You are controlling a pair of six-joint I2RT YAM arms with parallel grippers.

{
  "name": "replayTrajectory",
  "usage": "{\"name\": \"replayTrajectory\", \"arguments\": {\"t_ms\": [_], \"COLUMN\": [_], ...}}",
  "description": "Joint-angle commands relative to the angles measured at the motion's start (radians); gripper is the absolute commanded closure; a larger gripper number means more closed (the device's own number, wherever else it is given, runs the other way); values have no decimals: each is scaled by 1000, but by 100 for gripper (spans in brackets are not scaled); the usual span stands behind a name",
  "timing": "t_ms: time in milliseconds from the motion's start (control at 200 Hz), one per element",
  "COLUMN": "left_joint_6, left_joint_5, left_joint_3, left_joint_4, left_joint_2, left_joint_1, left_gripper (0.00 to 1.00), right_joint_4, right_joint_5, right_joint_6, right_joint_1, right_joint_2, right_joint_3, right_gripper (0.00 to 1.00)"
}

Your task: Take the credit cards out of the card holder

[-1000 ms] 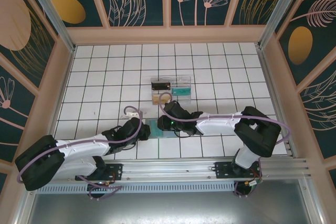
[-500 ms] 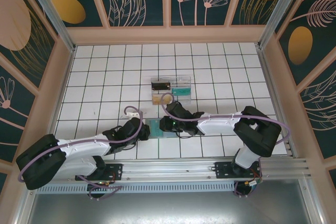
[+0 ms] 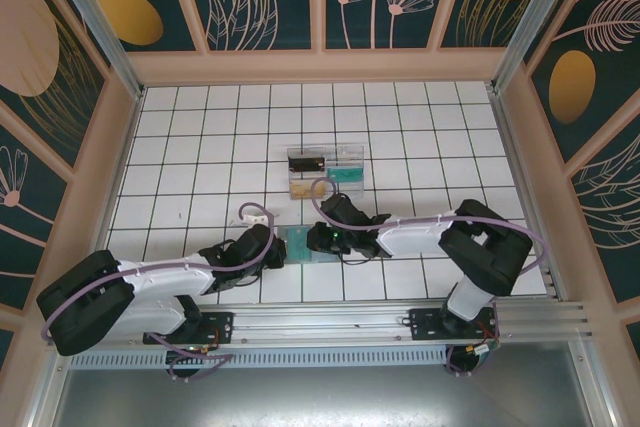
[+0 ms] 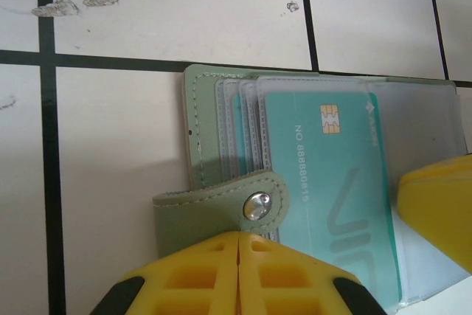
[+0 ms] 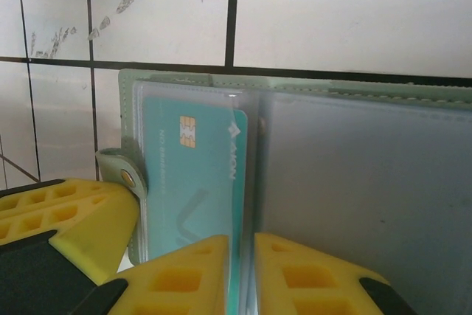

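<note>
The grey-green card holder (image 3: 297, 245) lies open on the white tiles between both grippers. In the left wrist view its stitched edge (image 4: 200, 127) and snap strap (image 4: 254, 204) show, with a teal credit card (image 4: 332, 182) in a clear sleeve and more sleeves stacked behind. My left gripper (image 3: 275, 247) (image 4: 238, 245) is shut, its tips against the strap flap. My right gripper (image 3: 316, 240) (image 5: 242, 256) is nearly closed on the near right edge of the teal credit card (image 5: 188, 175) and its sleeve. An empty clear sleeve (image 5: 354, 175) lies to the right.
A clear compartmented tray (image 3: 325, 172) stands just behind the grippers, holding a dark card (image 3: 305, 160), a teal card (image 3: 348, 177) and a tan one (image 3: 298, 187). A finger of the right gripper (image 4: 435, 212) shows at the left wrist view's edge. Wooden walls ring the table.
The right wrist has shifted slightly right and toward the near edge, staying at the card holder. The left arm has hardly moved.
</note>
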Motion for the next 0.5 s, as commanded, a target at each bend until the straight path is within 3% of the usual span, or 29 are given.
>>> {"name": "replayTrajectory", "arguments": {"t_ms": [0, 495], "left_joint_6": [-12, -18], "left_joint_5": [16, 21], "left_joint_3": [-14, -19], "left_joint_4": [2, 4], "left_joint_2": [13, 16], "left_joint_1": [6, 7], "left_gripper": [92, 93], "right_joint_4": [39, -5], "right_joint_5": [-31, -26], "right_joint_6": [11, 29], "right_joint_1": [-11, -26], "right_joint_2": [18, 26], "right_joint_3": [-12, -13], "right_gripper": [82, 81]}}
